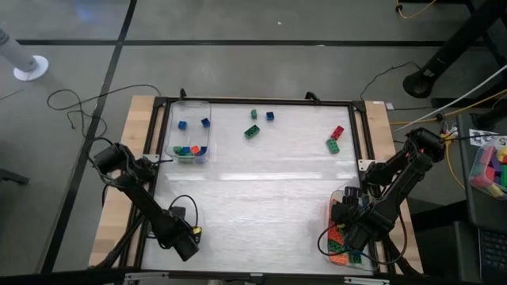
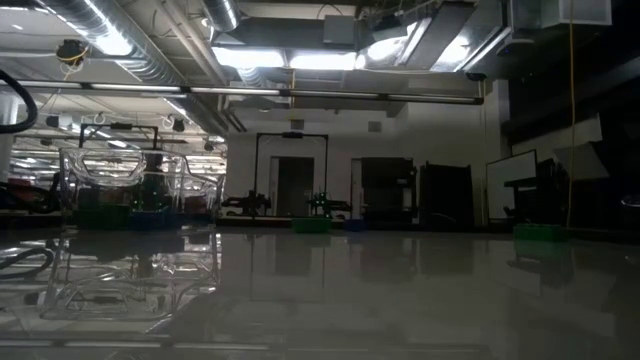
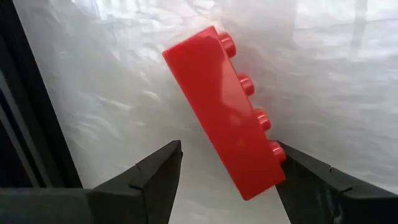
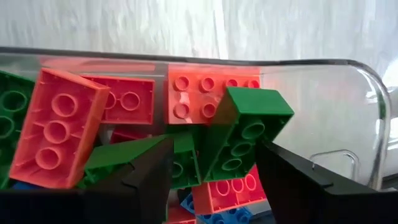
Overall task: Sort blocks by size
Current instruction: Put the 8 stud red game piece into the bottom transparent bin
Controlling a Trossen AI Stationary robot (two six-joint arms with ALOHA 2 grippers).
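A long red brick (image 3: pixel 224 106) lies on its side on the white table, studs sideways, between the open fingers of my left gripper (image 3: pixel 227 180), which is near the table's near left corner (image 1: pixel 186 241). My right gripper (image 4: pixel 214 168) is open over the clear bin (image 1: pixel 337 207) at the near right, which holds several long red, orange, green and blue bricks. A green long brick (image 4: pixel 249 134) leans tilted on that pile, its lower end between the fingers. More blocks lie loose at the far side: green (image 1: pixel 253 131), small green (image 1: pixel 253 114), small blue (image 1: pixel 270 115), red (image 1: pixel 338 132), green (image 1: pixel 333 145). My left gripper's fingers stand on either side of the red brick's near end (image 3: pixel 264 177); one finger (image 3: pixel 305 174) is right at the studded side, and I cannot tell whether it touches. My right gripper's fingers flank the green brick's lower end (image 4: pixel 233 165); I cannot tell whether they touch it.
A second clear bin (image 1: pixel 190 107) at the far left holds several small blue, green and red blocks; it also shows in the low view (image 2: pixel 130 190). A black frame (image 1: pixel 261 101) borders the table. Cables lie beside both arms. The table's middle is bare.
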